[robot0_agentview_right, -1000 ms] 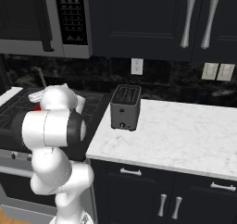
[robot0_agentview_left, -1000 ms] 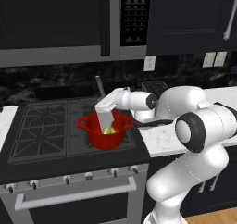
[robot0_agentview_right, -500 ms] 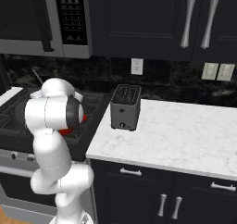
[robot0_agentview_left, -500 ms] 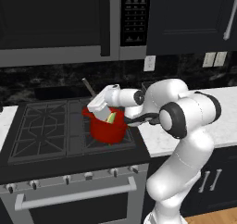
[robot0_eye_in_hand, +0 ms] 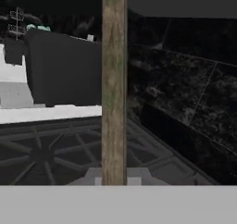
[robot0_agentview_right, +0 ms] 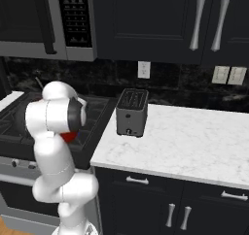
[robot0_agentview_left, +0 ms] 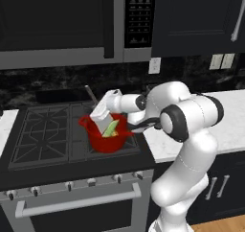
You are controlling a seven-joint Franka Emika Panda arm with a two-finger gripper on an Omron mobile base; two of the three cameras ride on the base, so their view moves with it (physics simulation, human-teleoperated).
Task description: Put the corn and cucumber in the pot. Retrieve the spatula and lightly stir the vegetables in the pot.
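Already the cucumber (robot0_agentview_left: 110, 128) lay inside the pot (robot0_agentview_left: 107, 140) at the stove's three o'clock side; the tool (robot0_agentview_left: 101, 115) clamped the spatula (robot0_eye_in_hand: 114, 84), stirring remained.

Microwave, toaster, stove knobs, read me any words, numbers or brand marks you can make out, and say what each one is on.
No text can be read.
Microwave: its control panel shows rows of small marks, too small to read.
Toaster: faint pale marking on its front, too blurred to read.
Stove knobs: no legible marks.
Pot: no label seen.
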